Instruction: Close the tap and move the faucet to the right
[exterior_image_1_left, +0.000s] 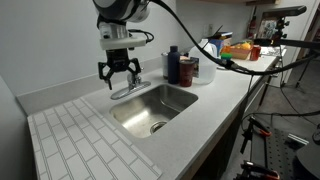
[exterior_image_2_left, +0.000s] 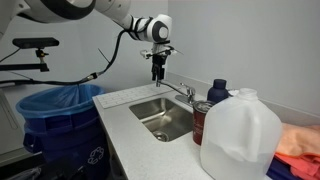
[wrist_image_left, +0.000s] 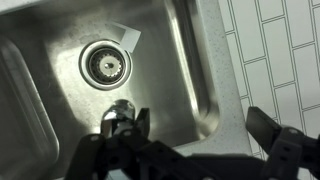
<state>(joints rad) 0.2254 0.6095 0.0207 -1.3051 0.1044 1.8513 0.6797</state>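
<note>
Presently we list one Robotiq gripper (exterior_image_1_left: 118, 72), hanging over the rear edge of the grey counter (exterior_image_1_left: 215, 105), with its jaws spread wide and nothing between them. In the wrist view, the two dark fingers (wrist_image_left: 275, 140) stand well apart at the bottom of the frame. Item: the faucet (exterior_image_2_left: 172, 89), a slim chrome spout. It sits at the back rim of the sink (exterior_image_1_left: 185, 103), just beneath the gripper in both exterior views, and we see no contact between them. Item: the tap (exterior_image_2_left: 188, 93), a short chrome lever on the mixer body at the spout's root, beside the gripper rather than under it. We cannot tell its exact tilt. Item: a chrome tip (wrist_image_left: 121, 108), seen in the wrist view just by the left-hand finger and poking over the steel basin. We cannot tell whether this is spout or lever. Item: a round drain (wrist_image_left: 105, 63) in the basin floor, with a white slip (wrist_image_left: 127, 37) lying near it. Item: a tiled drainboard (exterior_image_1_left: 75, 140) filling the counter end next to the sink. Item: one dark bottle (exterior_image_1_left: 178, 67) along the back edge on the far side of the sink. Item: a white plastic jug (exterior_image_2_left: 240, 135) and a red can (exterior_image_2_left: 203, 122) near the counter's back edge. Item: a blue bin (exterior_image_2_left: 55, 110) with a liner, standing off the counter's end.
</note>
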